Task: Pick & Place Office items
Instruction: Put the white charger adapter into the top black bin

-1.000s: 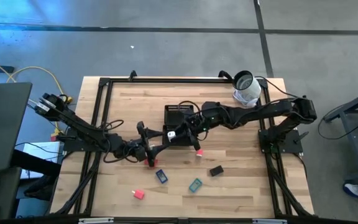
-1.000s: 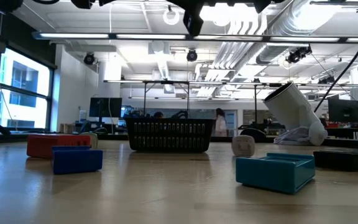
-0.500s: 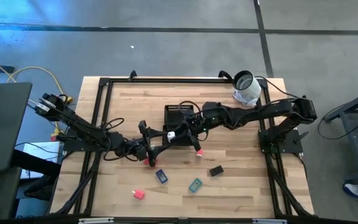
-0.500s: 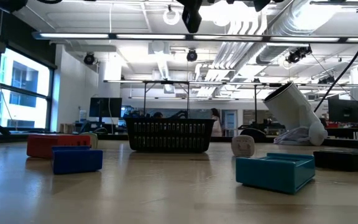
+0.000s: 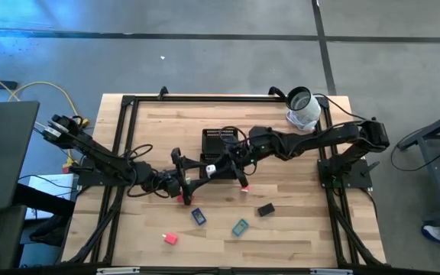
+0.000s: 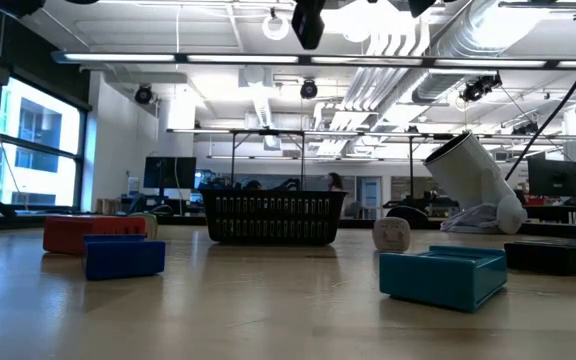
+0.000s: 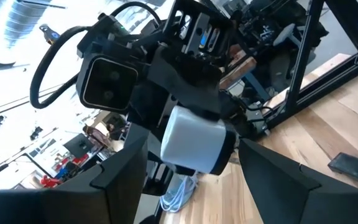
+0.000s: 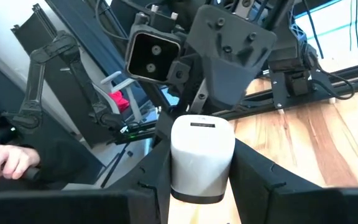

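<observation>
A white blocky piece (image 8: pixel 201 158) is sitting clamped between the right gripper's (image 8: pixel 201 180) 2 dark fingers (image 8: pixel 157 171). Just beyond it the other arm's wrist camera (image 8: pixel 152 56) is facing this way, and a person's hand (image 8: pixel 8 160) is showing off the table's wooden edge (image 8: pixel 316 134).
</observation>
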`<action>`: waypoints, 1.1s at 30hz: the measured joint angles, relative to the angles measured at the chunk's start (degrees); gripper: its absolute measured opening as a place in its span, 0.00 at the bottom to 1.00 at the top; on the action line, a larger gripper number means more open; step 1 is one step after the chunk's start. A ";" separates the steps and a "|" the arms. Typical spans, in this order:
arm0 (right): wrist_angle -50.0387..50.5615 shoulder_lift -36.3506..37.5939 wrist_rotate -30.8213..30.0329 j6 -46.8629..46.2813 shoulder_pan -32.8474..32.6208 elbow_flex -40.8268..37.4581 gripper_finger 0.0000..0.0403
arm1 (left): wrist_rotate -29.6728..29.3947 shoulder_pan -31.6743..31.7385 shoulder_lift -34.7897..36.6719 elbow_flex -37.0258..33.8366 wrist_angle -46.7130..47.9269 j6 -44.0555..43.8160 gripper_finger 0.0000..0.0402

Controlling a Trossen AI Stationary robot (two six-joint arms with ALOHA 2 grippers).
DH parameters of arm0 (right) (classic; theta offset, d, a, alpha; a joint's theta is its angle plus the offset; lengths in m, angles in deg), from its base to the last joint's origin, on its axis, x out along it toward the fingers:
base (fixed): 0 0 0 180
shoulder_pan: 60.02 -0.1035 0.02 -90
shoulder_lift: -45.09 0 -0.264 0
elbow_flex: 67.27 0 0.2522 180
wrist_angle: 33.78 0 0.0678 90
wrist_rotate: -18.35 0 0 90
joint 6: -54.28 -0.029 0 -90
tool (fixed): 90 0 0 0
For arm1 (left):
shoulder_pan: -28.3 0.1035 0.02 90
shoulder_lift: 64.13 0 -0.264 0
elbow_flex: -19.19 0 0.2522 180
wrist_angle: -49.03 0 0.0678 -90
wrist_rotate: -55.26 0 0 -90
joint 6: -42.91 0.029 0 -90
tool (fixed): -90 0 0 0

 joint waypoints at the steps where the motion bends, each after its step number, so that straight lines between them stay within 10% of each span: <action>1: -0.11 -0.01 0.13 -0.04 -0.01 0.00 0.28 | 0.22 0.20 0.00 0.00 0.18 -0.20 0.61; 23: -0.20 -0.03 0.30 -0.14 -0.30 0.00 0.28 | 3.33 2.08 0.02 0.00 1.43 -1.73 0.60; 33: -0.45 -0.03 0.58 -0.16 -0.30 0.02 0.28 | 2.96 1.86 0.02 -0.01 1.56 -2.01 0.34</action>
